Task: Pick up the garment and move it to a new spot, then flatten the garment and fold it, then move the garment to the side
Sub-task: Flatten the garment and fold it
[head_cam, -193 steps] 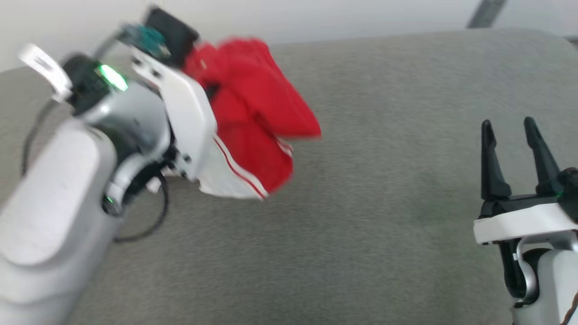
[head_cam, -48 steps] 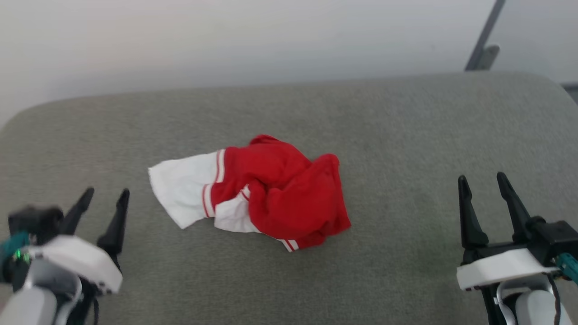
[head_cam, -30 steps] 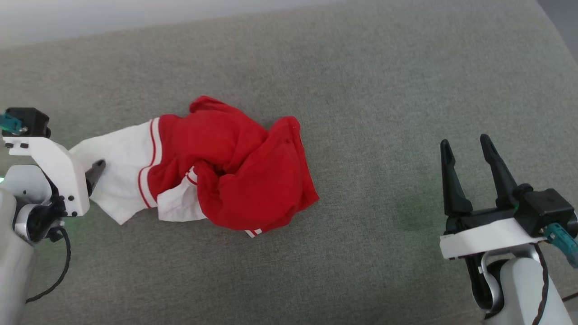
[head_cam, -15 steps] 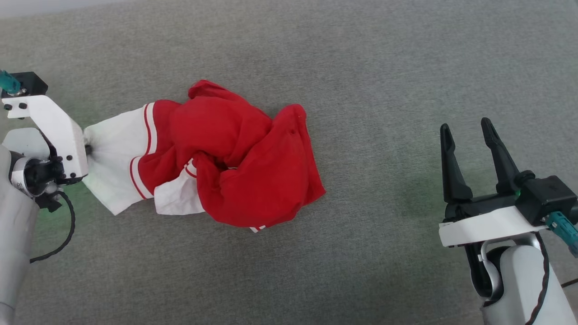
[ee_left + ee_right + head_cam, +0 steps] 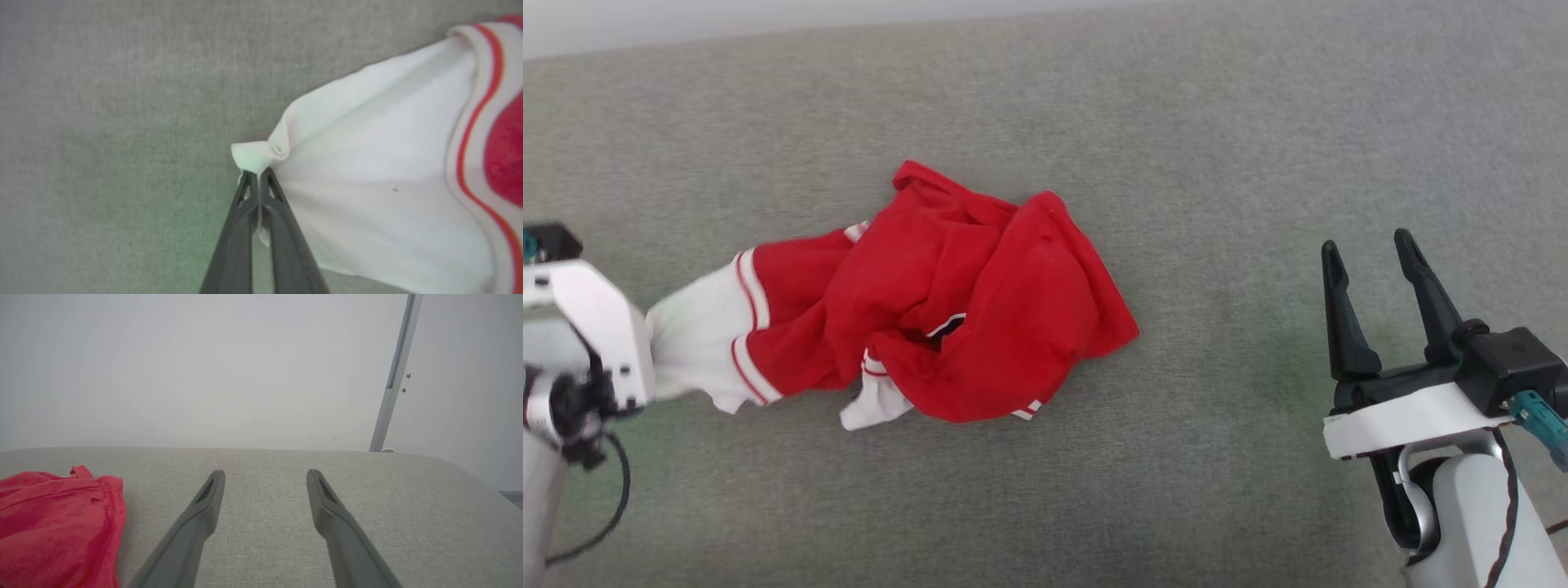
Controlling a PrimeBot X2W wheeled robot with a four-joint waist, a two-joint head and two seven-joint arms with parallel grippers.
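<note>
The garment [image 5: 964,302] lies bunched on the grey cushioned surface [image 5: 1225,147], a red jersey with white sleeves edged in red stripes. A sliver of black print peeks from a fold at its middle. In the left wrist view my left gripper [image 5: 258,176] is shut on the cuff edge of the white sleeve [image 5: 380,192], the cloth puckered at its tips. In the head view that arm's white wrist housing [image 5: 584,327] sits at the sleeve's left end and hides the fingers. My right gripper [image 5: 1368,249] stands open to the right, apart from the garment [image 5: 57,526].
A pale wall runs behind the surface's far edge [image 5: 768,20]. A slanted grey metal bar [image 5: 392,375] leans against the wall at the far right. Bare grey fabric lies between the garment and my right gripper.
My left gripper has gone from open to shut on the white sleeve cuff and dragged it leftward, stretching the sleeve and shifting the red folds. The right arm has hardly moved; the camera shifted slightly.
</note>
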